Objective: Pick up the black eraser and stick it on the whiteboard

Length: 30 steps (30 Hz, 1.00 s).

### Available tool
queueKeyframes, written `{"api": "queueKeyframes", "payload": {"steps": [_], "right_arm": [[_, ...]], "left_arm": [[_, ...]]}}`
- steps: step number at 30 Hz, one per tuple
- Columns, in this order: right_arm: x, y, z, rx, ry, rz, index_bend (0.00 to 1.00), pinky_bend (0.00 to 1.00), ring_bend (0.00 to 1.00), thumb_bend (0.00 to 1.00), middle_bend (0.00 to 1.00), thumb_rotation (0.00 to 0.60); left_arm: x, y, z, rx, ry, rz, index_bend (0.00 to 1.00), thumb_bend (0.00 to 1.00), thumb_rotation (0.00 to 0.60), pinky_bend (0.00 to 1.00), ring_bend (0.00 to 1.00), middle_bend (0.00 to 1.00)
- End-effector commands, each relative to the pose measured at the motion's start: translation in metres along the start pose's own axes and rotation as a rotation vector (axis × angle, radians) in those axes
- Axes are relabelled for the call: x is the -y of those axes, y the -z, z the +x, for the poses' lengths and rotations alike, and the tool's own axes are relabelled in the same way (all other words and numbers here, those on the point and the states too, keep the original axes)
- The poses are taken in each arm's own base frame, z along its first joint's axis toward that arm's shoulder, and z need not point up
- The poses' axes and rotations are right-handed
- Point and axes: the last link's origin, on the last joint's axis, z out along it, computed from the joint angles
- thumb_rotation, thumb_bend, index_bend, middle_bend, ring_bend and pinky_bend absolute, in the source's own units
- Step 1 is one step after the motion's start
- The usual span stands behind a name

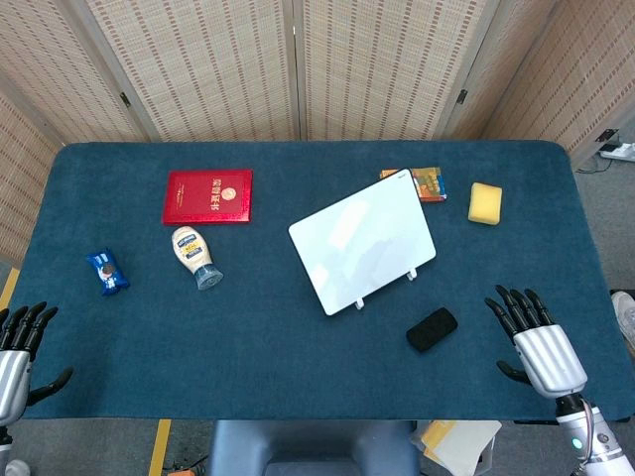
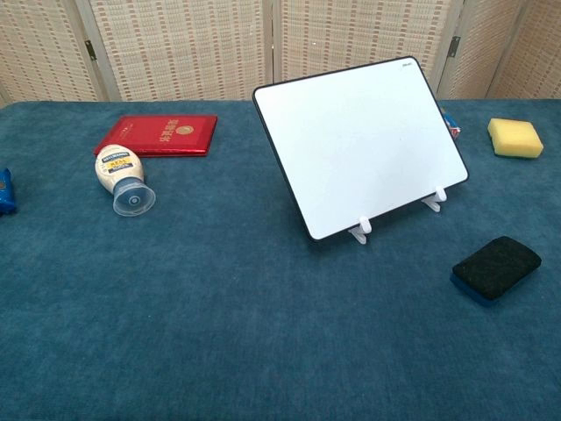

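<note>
At the far left edge of the worktop, the left hand is seen held raised, fingers spread, nothing held. A blue packet, a bottle lying on its side and a red booklet are noted further right, well apart from the task's things. The whiteboard is propped on two white feet near the middle, tilted back, its face turned toward the robot. The eraser lies flat on the cloth just right of and in front of the whiteboard, untouched. A yellow sponge is noted at the far right rear. The right hand is held at the near right edge, palm down, fingers spread and pointed away from the robot, empty, beside the eraser but apart from it.

The pick-up is judged not yet begun. It is advised that the right hand be brought over the eraser and closed across its narrow sides, so that one broad face is left free to be pressed flat against the board. A light press is recommended, as the stand may be tipped backward.
</note>
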Motion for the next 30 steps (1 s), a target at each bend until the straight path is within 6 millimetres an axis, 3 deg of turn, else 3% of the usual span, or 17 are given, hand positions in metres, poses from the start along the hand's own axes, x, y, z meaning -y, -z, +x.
{"api": "queueKeyframes", "payload": {"steps": [1,12,20,30], "right_arm": [[0.0,0.0,-0.001,0.008,0.0,0.003,0.07,0.0,0.0,0.18,0.0,0.6],[0.008,-0.001,-0.009,0.046,0.032,0.075,0.07,0.0,0.0,0.18,0.0,0.6],[0.014,-0.037,-0.019,0.175,0.194,0.105,0.16,0.0,0.0,0.18,0.0,0.6],[0.032,-0.07,-0.03,0.19,0.264,0.162,0.25,0.0,0.0,0.18,0.0,0.6]], "left_arm": [[-0.001,0.0,0.0,-0.001,0.001,0.0,0.14,0.22,0.6,0.01,0.1,0.13],[0.001,-0.005,-0.001,0.01,0.015,-0.003,0.14,0.22,0.6,0.01,0.1,0.13],[0.002,-0.004,0.003,-0.006,0.032,0.003,0.13,0.22,0.6,0.01,0.1,0.13],[0.003,-0.002,0.002,0.002,0.03,0.017,0.13,0.22,0.6,0.01,0.1,0.13]]}}
